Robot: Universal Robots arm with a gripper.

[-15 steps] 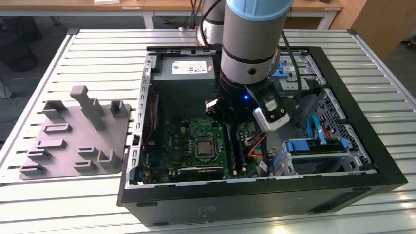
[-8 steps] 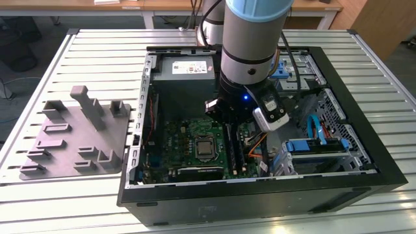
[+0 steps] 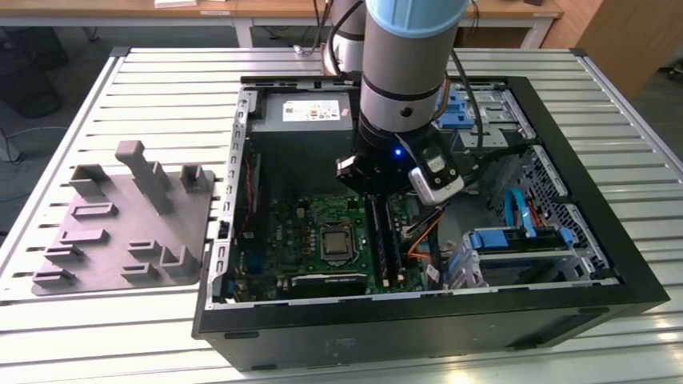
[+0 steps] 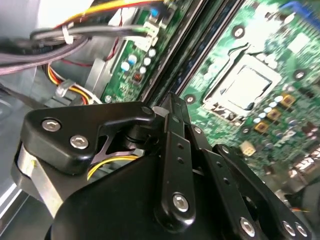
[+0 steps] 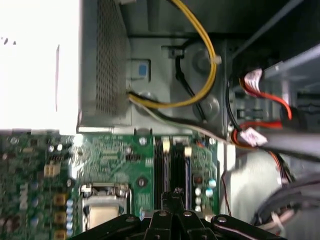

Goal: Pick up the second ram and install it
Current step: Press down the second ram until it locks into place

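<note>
While the grey rack (image 3: pixel 117 228) on the exterior view's left sits bare of sticks, the arm is down inside the open case (image 3: pixel 597 264), its gripper (image 5: pixel 172 197) pinched together right over the memory slots (image 5: pixel 172 167). Looks like the second ram (image 3: pixel 382 240) is in its slot, so I'd say nearly done.

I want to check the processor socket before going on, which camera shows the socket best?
The second wrist view: the processor socket sits whole and unobstructed on the motherboard. The exterior view shows it complete but far smaller, beside the arm. In the first wrist view its lower part is cut off by the gripper linkage.
</note>
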